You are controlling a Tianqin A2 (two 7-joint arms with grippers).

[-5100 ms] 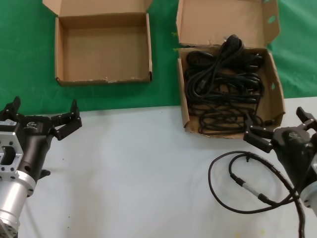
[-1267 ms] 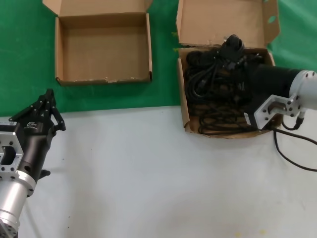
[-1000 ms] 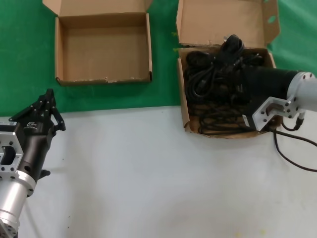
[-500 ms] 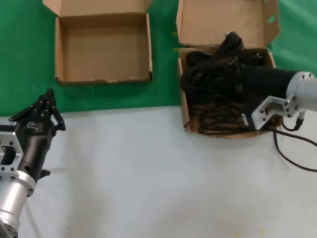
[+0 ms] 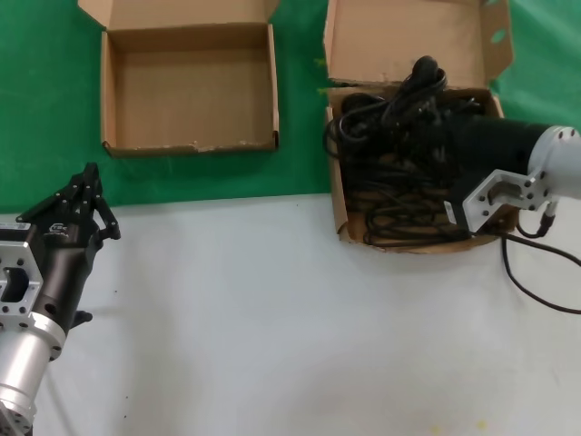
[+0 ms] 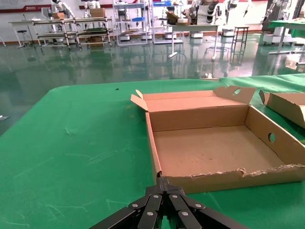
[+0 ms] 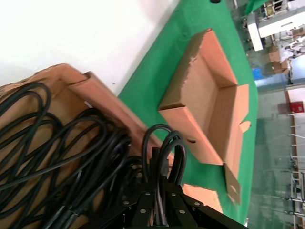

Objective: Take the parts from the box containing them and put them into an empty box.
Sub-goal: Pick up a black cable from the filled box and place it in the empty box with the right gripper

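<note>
The larger box (image 5: 399,36) at the back right holds a tangle of black power cords (image 5: 404,195). My right gripper (image 5: 410,136) reaches into it from the right and is shut on one cord bundle (image 5: 359,127), whose loops hang over the box's left wall. In the right wrist view the held loops (image 7: 164,143) stick out past the shut gripper (image 7: 159,183), with other cords (image 7: 47,143) lying below. The empty box (image 5: 182,91) stands open at the back left. My left gripper (image 5: 88,174) is parked shut at the table's left, short of that box (image 6: 209,148).
A green cloth (image 5: 45,109) covers the back of the table, and the near part is white (image 5: 272,318). A thin black cable (image 5: 536,291) trails from my right arm over the white surface. A strip of green separates the two boxes.
My right arm went from the table's front into the larger box and shut on a cord bundle. The left gripper went from open to shut.
</note>
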